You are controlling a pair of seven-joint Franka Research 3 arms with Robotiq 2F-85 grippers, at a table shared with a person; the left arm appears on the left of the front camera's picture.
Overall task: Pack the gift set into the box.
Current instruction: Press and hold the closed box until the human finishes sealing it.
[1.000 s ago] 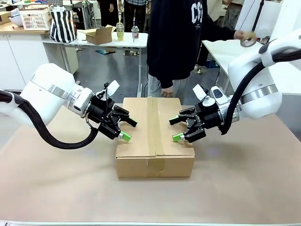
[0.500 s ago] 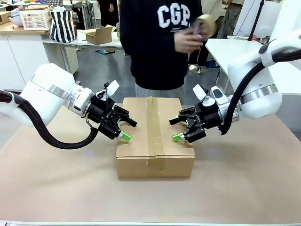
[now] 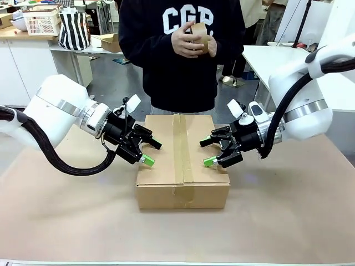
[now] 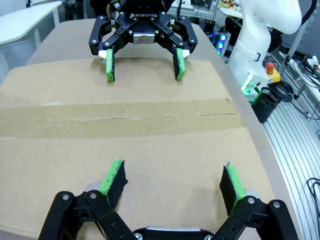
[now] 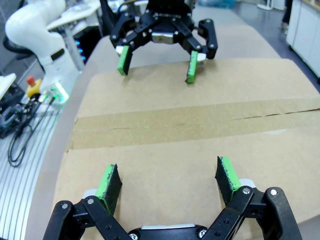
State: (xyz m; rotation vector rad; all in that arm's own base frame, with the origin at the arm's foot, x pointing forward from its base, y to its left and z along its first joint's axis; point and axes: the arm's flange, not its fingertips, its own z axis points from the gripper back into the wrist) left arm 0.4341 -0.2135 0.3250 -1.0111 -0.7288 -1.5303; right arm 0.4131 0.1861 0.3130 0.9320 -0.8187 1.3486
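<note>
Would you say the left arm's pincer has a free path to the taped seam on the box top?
Probably yes: the left pincer is open over the box, only bare cardboard lies between it and the taped seam; the right pincer sits beyond it.

Box matt cardboard; seam tape smooth; tabletop matt.

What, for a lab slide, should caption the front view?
Left gripper and right gripper, open, face off over the taped cardboard box; a person holds a tape roll.
</note>
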